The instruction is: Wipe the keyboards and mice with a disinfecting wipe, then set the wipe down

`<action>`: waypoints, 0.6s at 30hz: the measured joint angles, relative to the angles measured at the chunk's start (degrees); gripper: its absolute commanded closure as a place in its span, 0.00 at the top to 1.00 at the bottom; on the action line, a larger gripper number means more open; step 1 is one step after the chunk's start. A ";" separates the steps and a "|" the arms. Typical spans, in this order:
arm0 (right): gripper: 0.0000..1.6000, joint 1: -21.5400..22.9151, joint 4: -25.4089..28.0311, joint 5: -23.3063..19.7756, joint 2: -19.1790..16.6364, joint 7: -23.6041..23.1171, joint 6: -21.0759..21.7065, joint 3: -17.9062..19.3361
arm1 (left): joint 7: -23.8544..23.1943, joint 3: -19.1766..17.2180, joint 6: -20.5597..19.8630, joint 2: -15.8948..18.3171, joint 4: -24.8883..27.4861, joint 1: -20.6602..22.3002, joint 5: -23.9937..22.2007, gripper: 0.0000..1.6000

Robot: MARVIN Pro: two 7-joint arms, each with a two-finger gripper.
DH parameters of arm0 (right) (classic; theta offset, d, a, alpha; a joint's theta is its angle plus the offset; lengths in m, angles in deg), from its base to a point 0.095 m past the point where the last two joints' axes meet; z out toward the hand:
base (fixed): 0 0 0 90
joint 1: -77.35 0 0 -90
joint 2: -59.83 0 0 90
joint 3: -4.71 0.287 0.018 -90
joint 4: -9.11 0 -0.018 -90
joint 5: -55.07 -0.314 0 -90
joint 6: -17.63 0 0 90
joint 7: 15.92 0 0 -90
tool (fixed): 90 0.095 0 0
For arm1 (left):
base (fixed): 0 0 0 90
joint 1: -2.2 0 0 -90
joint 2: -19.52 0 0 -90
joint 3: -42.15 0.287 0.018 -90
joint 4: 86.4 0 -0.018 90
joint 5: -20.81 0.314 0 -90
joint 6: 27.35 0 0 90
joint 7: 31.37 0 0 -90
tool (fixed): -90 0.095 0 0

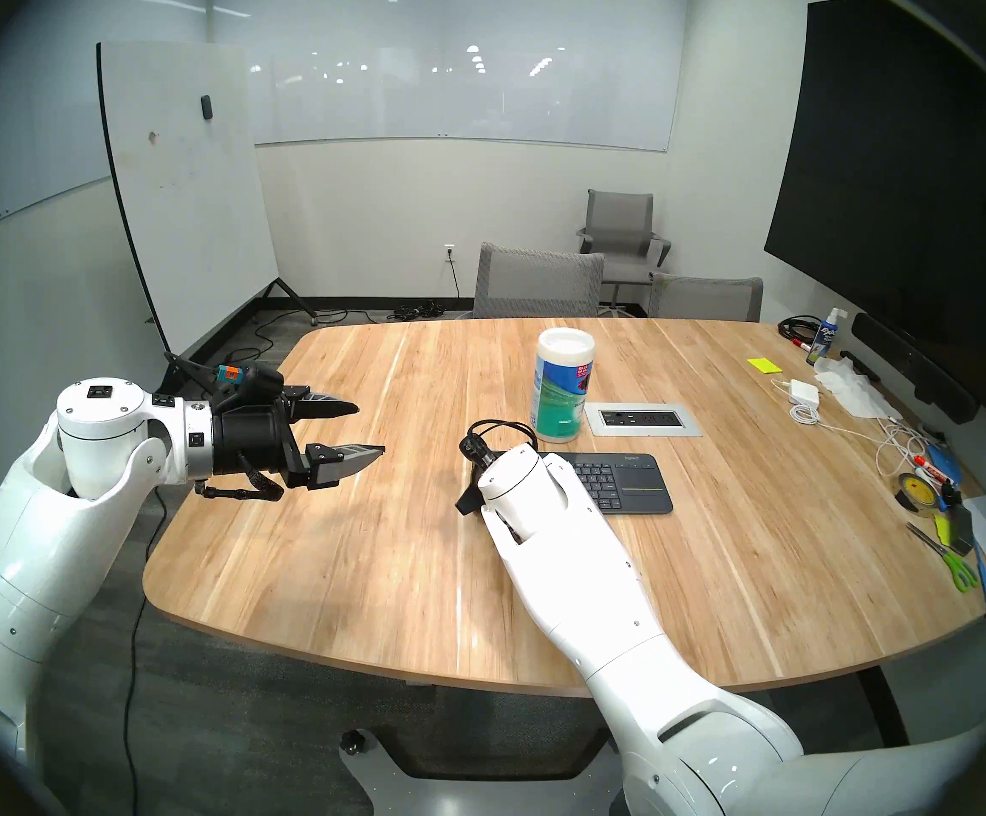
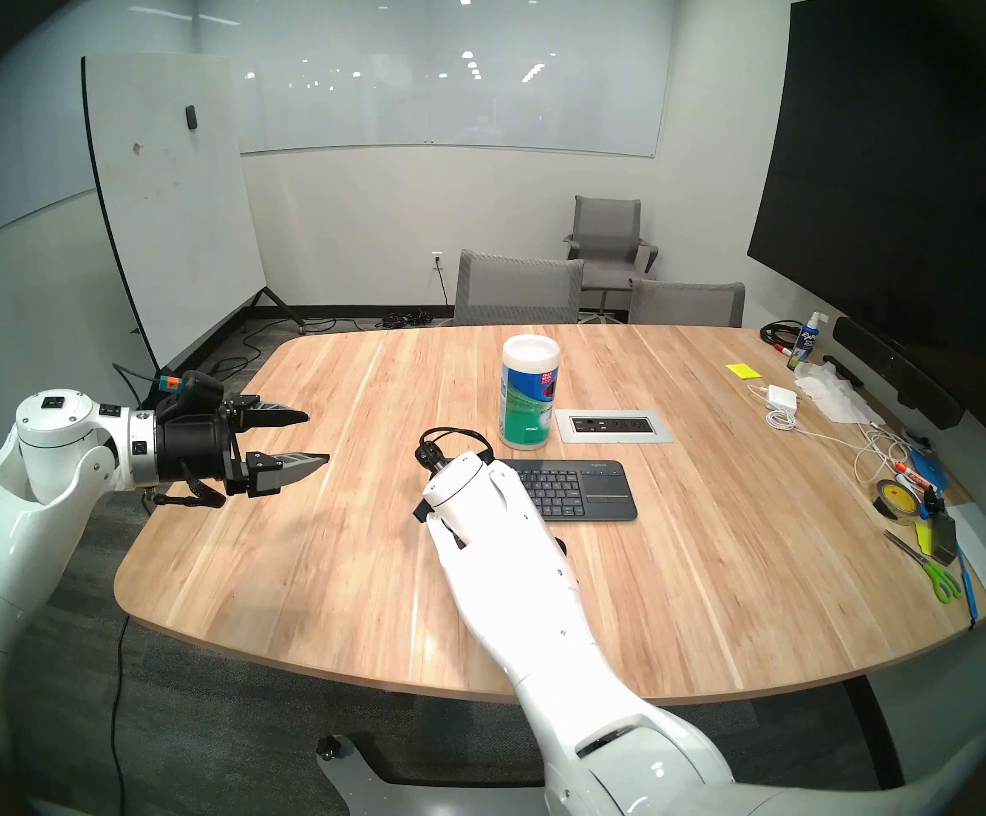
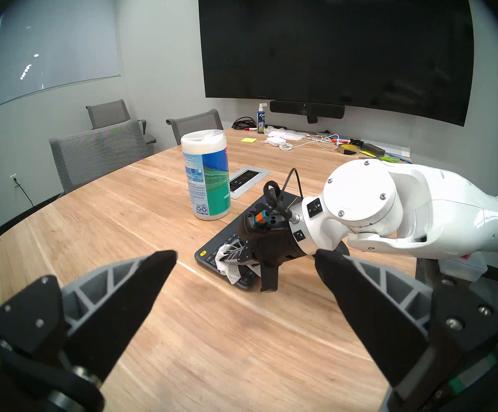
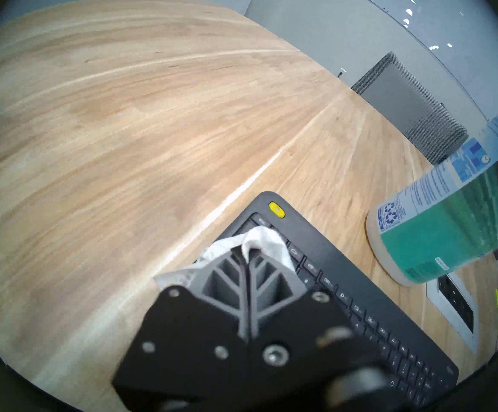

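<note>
Right pincer (image 4: 246, 255), wipe (image 4: 264, 242), seemingly across keyboard (image 4: 346, 286)

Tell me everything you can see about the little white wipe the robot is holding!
The wipe is a thin, soft white cloth, crumpled and folded. The right gripper is shut on it, so bunches stick out past and beside the fingertips. It hangs over the end of the black keyboard that has the yellow button, close above the top-row keys. Whether it actually presses on the keys I cannot tell. Nothing else touches it.
</note>
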 measured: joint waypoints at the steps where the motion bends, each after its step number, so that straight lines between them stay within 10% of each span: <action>1: 0.00 0.44 -0.57 -0.03 0.26 0.31 -0.04 0.18 | 0.00 0.00 0.00 0.00 0.00 0.00 0.00 1.00; 18: 0.00 6.16 -8.82 -0.43 2.41 4.61 -0.16 4.19 | 0.02 0.00 0.02 0.02 0.00 0.00 -0.02 1.00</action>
